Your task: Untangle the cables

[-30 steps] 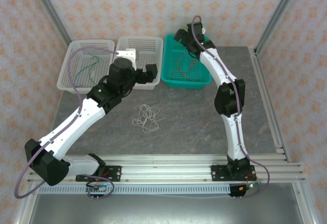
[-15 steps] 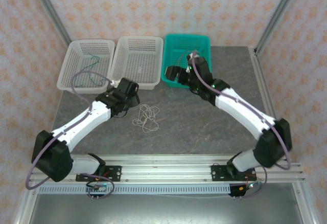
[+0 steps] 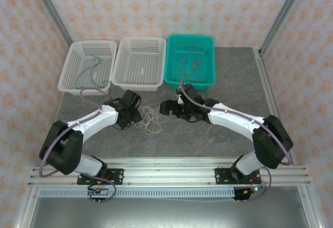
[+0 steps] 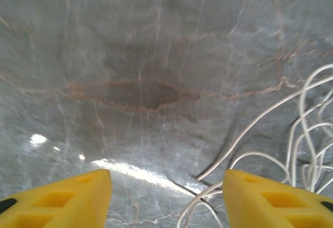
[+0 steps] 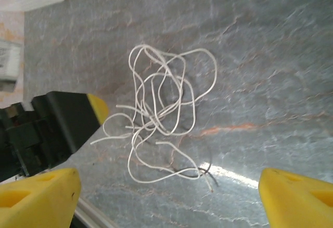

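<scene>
Tangled white cable [image 5: 156,117] on veined grey table [image 5: 260,56], beside left pincer [image 4: 166,186]

Overhead view: bright, even light falling from above across table [image 3: 208,134]; arms casting only faint, soft shadows; focus holding sharp edge to edge.
Left wrist view: motion blur smearing stone veins; glare patch shining low on tabletop; white cable [image 4: 312,155] looking soft at right edge.
Right wrist view: crisper; white cable throwing thin dark shadow beside itself; reflection glowing lower right; yellow fingertips [image 5: 39,194] blurring, too near lens.
</scene>
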